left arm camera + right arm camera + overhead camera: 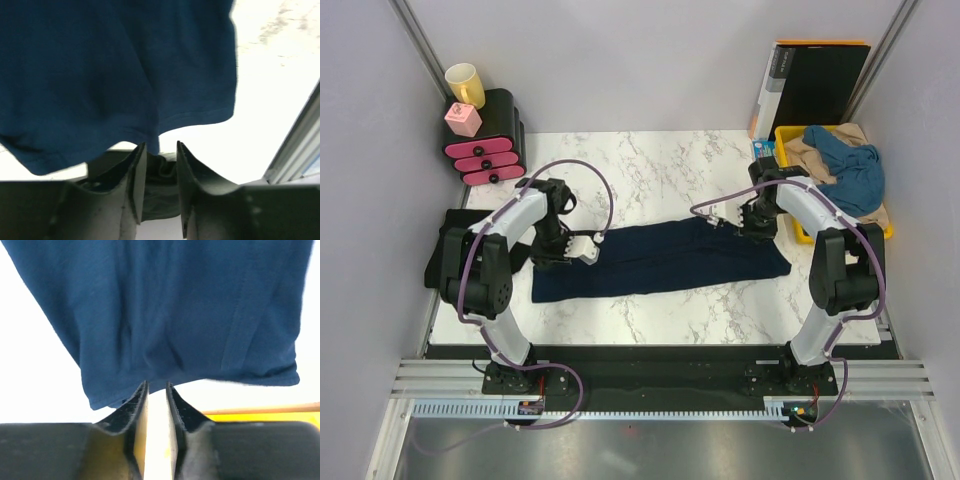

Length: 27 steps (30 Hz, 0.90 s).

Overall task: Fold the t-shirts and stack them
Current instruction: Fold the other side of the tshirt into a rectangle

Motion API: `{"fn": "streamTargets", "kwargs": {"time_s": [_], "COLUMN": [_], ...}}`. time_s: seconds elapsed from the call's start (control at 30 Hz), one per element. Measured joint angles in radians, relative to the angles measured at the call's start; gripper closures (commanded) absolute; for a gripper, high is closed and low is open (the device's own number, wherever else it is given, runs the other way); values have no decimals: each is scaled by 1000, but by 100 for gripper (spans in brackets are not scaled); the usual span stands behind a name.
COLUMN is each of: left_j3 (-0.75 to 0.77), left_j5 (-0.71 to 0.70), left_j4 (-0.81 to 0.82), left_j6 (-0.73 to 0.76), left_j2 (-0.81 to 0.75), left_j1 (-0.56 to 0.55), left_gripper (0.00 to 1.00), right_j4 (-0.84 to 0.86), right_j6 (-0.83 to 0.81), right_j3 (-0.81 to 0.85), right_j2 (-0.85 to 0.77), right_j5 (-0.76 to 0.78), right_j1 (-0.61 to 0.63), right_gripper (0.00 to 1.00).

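A dark navy t-shirt (660,262) lies folded into a long band across the marble table. My left gripper (588,248) sits low at its left end. In the left wrist view that gripper (160,145) has its jaws parted, the navy t-shirt's (115,75) hem just at the tips and a dark cloth (160,185) showing through the gap. At the band's right end is my right gripper (745,222). The right wrist view shows it (156,384) narrowly open, bare table between the fingers and the navy t-shirt's (175,305) edge just beyond the tips.
A yellow tray (786,135) at the back right holds a medium-blue t-shirt (855,170) and a beige one (815,150). A black folder (815,85) leans behind it. Pink drawers (485,150) with a yellow mug (465,85) stand back left. Black cloth (445,255) lies at the left edge.
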Motion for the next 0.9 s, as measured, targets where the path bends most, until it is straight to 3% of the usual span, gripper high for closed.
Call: {"fn": "streamTargets", "kwargs": {"time_s": [0.23, 0.37, 0.6, 0.9], "left_j3": [-5, 15, 198, 127], "left_j5": [-3, -12, -4, -9], "left_j4": [-51, -58, 10, 105], "left_j6": [0, -3, -80, -130], "left_j2": [0, 3, 32, 100], "left_j1": [-13, -7, 32, 25], "left_gripper": [59, 59, 58, 60], "right_j4": [-35, -46, -21, 9], "right_j6": [-24, -7, 163, 275], "right_j3": [-28, -14, 175, 381], "right_j2": [0, -2, 12, 284], "right_j5": [34, 28, -100, -226], "right_j1": [0, 0, -16, -22], "right_gripper": [59, 58, 58, 58]}}
